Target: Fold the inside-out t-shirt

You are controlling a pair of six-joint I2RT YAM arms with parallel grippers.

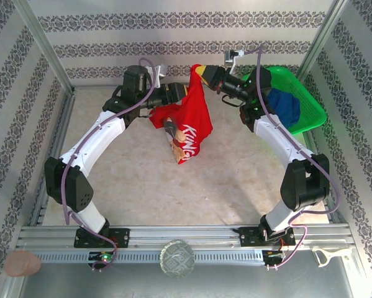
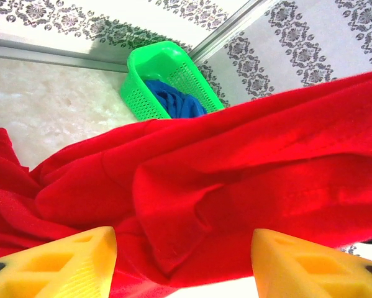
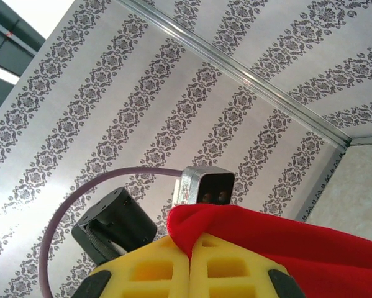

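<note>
Hung crumpled above pale mottled table (image 1: 142,186): wrinkly bright red cloth t-shirt (image 1: 195,121). Slung across the gap of left gripper (image 2: 182,242), yellow fingers spread wide. Top edge pinched in right gripper (image 3: 190,248), fingers pressed together. Far right, green perforated plastic basket (image 1: 313,102) holding dark blue garment (image 1: 286,105).

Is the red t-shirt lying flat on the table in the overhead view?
No: the t-shirt hangs bunched above the table, its top corner pinched in the right gripper.

Red t-shirt (image 1: 193,121) hanging left of green basket (image 1: 313,107) (blue garment (image 1: 285,105) inside), top corner pinched by right gripper (image 1: 202,72).
</note>
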